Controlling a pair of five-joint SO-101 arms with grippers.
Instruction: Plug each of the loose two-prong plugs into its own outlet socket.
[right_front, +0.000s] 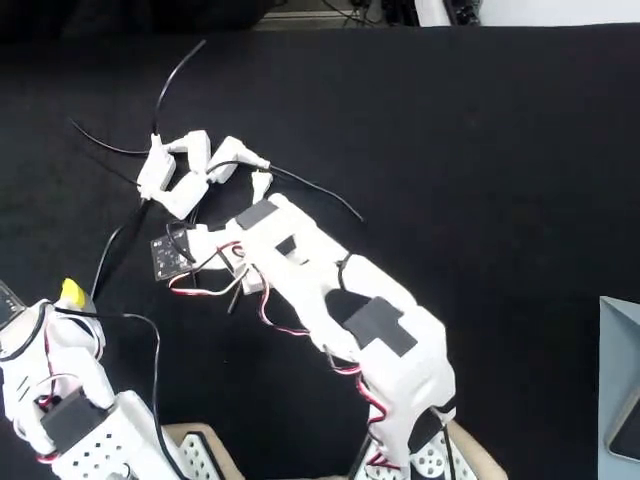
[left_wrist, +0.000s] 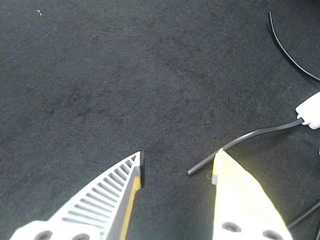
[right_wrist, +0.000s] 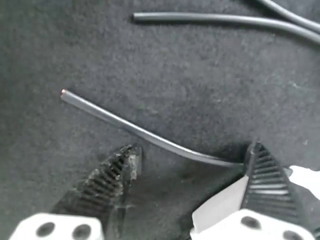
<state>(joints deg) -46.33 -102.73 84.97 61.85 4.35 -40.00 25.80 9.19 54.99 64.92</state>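
Several white plug and socket pieces (right_front: 180, 170) lie clustered at the table's far left, with thin black cables (right_front: 310, 188) running off them. My right gripper (right_front: 232, 195) is at that cluster's near side. In its wrist view the right gripper (right_wrist: 192, 155) is open, its dark fingers (right_wrist: 117, 170) straddling a black cable (right_wrist: 135, 131) on the cloth, with a white piece (right_wrist: 306, 176) beside one finger. My left gripper (right_front: 40, 298) sits at the near left. The left gripper (left_wrist: 177, 162) is open over bare cloth, a cable end (left_wrist: 191, 172) between its fingers and a white plug (left_wrist: 311, 112) farther off.
The table is covered in black cloth (right_front: 480, 150), bare over its right half. A grey box (right_front: 622, 380) stands at the right edge. A loose cable (right_front: 110, 255) trails from the cluster toward the left arm.
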